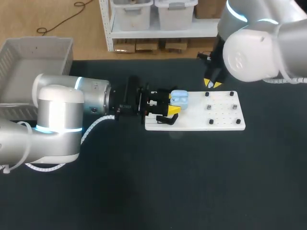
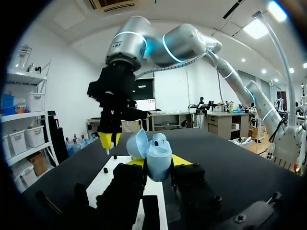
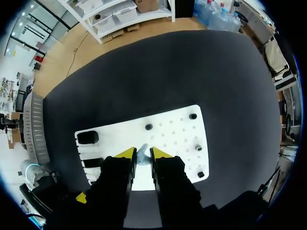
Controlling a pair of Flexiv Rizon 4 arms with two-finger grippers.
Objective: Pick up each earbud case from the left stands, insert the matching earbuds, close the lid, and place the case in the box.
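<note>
Over black table (image 1: 144, 191), left claw (image 2: 158, 162) clamps open case (image 1: 179, 98); right claw (image 1: 213, 85) pinches earbud (image 3: 142, 155).

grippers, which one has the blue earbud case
The left gripper: its fingers clamp the open light-blue case. The right gripper hangs over the white board, pinching only a small pale earbud.

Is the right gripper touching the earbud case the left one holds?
Apart. Head view: right gripper hangs at the far edge of the white board, with bare board between it and the earbud case.
</note>
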